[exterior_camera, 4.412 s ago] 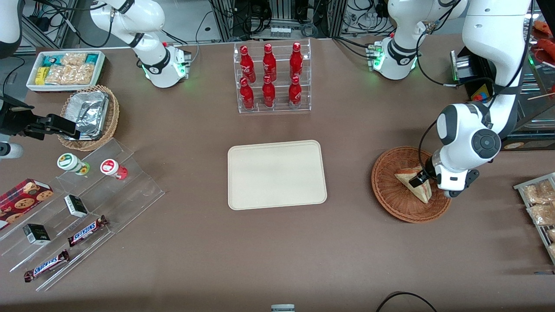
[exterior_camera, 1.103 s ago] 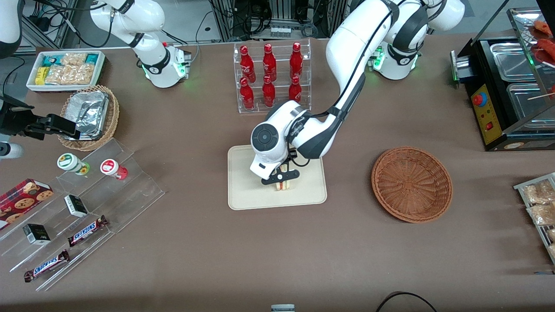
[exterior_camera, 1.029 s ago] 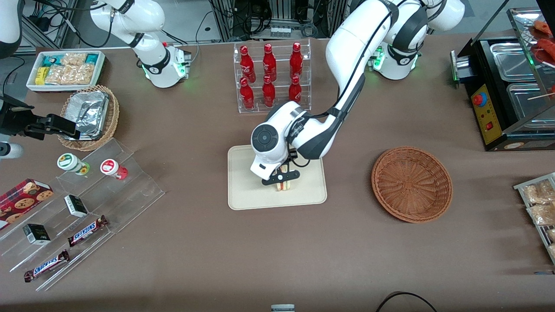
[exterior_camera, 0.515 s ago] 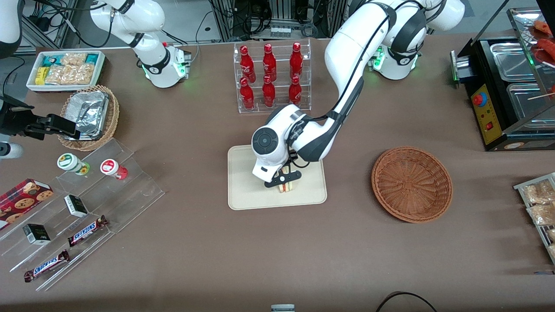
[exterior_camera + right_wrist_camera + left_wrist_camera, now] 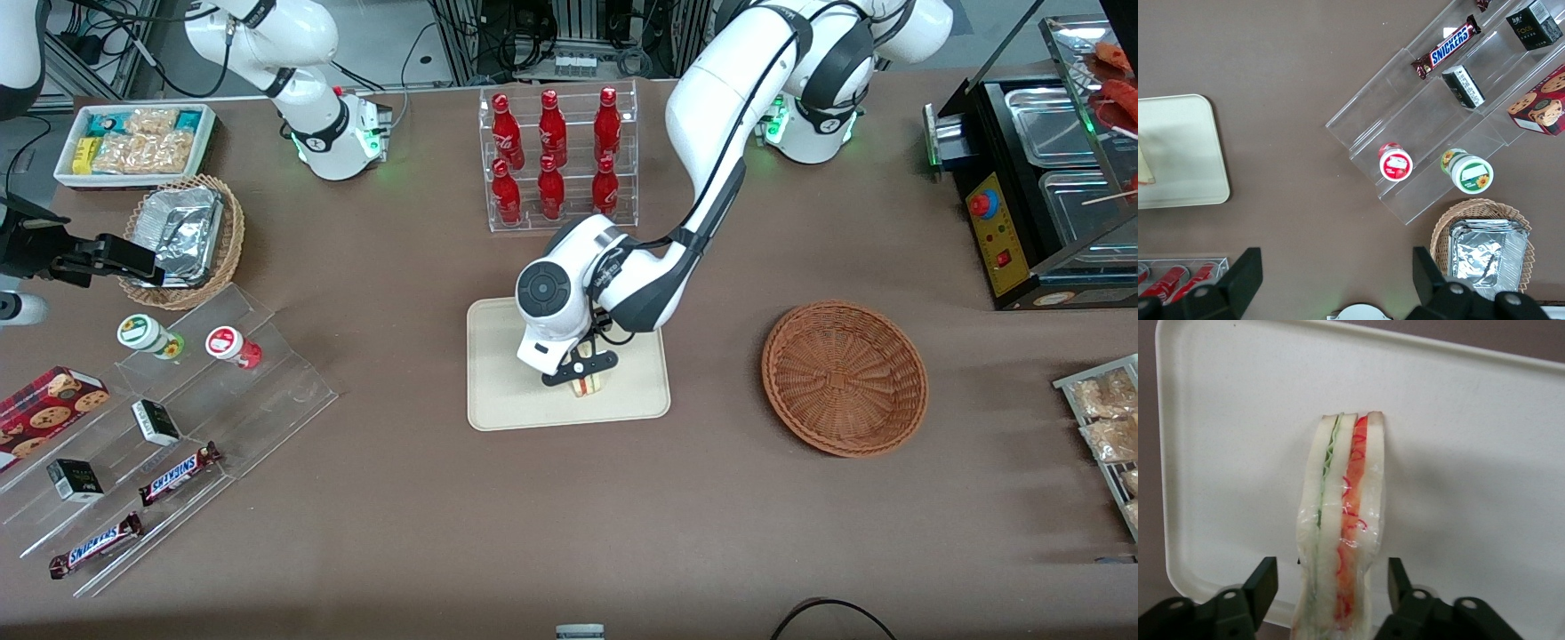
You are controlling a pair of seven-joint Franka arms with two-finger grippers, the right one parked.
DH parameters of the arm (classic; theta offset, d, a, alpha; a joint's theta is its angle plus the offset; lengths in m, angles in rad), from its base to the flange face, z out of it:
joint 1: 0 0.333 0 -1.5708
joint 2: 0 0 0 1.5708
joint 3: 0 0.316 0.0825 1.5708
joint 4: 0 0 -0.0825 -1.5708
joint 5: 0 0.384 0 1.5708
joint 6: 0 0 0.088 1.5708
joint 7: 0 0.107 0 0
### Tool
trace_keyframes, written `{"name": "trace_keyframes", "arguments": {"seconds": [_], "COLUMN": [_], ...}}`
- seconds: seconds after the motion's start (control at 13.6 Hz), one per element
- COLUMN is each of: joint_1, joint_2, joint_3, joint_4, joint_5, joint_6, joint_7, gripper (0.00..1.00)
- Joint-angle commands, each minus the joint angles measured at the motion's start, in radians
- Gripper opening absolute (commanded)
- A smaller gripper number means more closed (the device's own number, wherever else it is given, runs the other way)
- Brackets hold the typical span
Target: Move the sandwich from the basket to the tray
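Observation:
The sandwich (image 5: 587, 386) stands on edge on the cream tray (image 5: 502, 382), in the part of the tray nearer the front camera. In the left wrist view the sandwich (image 5: 1341, 520) shows white bread with green and red filling, wrapped in clear film, on the tray (image 5: 1471, 453). My left gripper (image 5: 579, 368) hangs just above it, open, and its black fingers (image 5: 1261, 581) stand on either side with a gap to the bread. The reddish-brown basket (image 5: 845, 378) lies empty toward the working arm's end of the table. The right wrist view catches the tray (image 5: 1178, 147) too.
A clear rack of red bottles (image 5: 558, 160) stands farther from the camera than the tray. Toward the parked arm's end are a stepped acrylic shelf of snacks (image 5: 178, 418), a foil-lined basket (image 5: 182, 238) and a white bin (image 5: 133, 142). A black machine (image 5: 1040, 178) sits at the working arm's end.
The sandwich has gone from the basket to the tray in my gripper, leaving the basket empty. Over the last second the gripper has barely shifted above the tray.

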Motion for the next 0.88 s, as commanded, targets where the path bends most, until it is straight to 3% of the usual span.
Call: {"name": "trace_keyframes", "arguments": {"seconds": [0.0, 0.29, 0.66, 0.81], "joint_1": [-0.008, -0.004, 0.102, 0.145], "joint_2": [-0.059, -0.153, -0.245, -0.302], "joint_3": [0.013, 0.013, 0.015, 0.018], "joint_4": [0.017, 0.015, -0.007, -0.079], "joint_5": [0.013, 0.013, 0.013, 0.025], "joint_6": [-0.049, -0.088, -0.194, -0.22], "joint_7": [-0.017, 0.031, 0.401, 0.479], "gripper": [1.0, 1.0, 1.0, 1.0]}}
